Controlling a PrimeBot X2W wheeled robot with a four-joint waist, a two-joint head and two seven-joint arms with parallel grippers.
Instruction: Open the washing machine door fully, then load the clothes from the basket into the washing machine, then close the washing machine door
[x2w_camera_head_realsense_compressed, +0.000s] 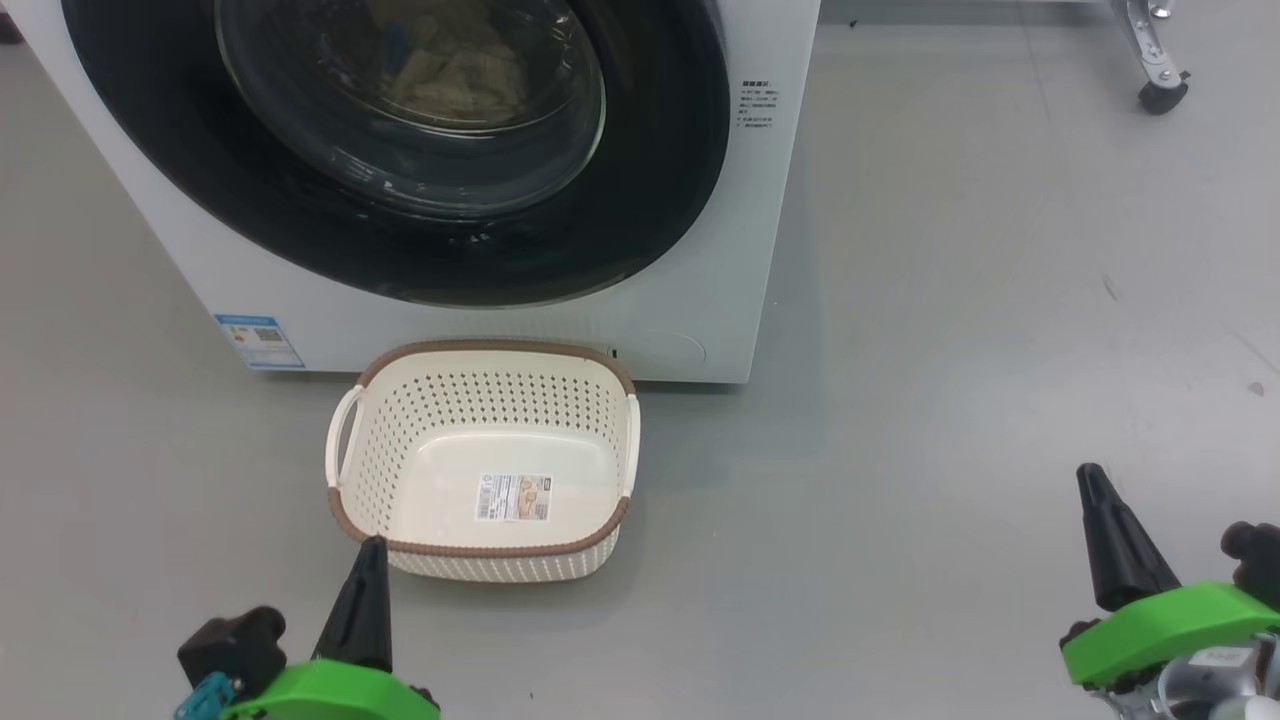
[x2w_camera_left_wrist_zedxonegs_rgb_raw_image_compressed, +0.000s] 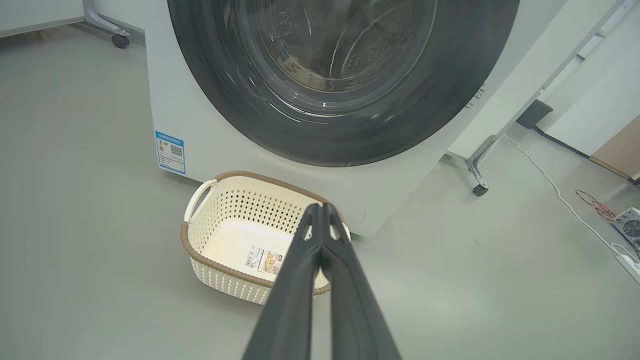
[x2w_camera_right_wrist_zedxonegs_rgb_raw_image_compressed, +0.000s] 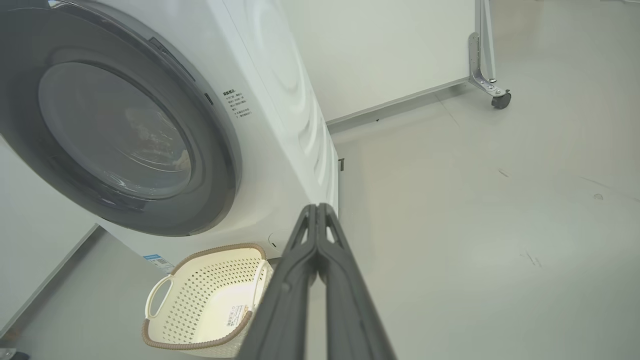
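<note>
now both ends are clenched on nothing: the left gripper (x2w_camera_left_wrist_zedxonegs_rgb_raw_image_compressed: 320, 206), fingertips pressed together, near the basket (x2w_camera_head_realsense_compressed: 480, 549)'s near left corner; the right gripper (x2w_camera_right_wrist_zedxonegs_rgb_raw_image_compressed: 316, 206) likewise over the grey floor (x2w_camera_right_wrist_zedxonegs_rgb_raw_image_compressed: 475, 225). the basket stands on the floor just before the washing machine (x2w_camera_head_realsense_compressed: 500, 325)'s lower front edge. the washing machine door (x2w_camera_head_realsense_compressed: 660, 200) sits shut, the clothes (x2w_camera_head_realsense_compressed: 455, 70) behind its glass. a wheeled frame (x2w_camera_head_realsense_compressed: 1160, 85) stands far right.

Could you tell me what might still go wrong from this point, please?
1. The door looks shut with the clothes behind its glass, but the latch cannot be seen; if it did not catch, the door might swing open.
2. The empty basket stands right in front of the washing machine, close to the left gripper; rolling forward could knock it.
</note>
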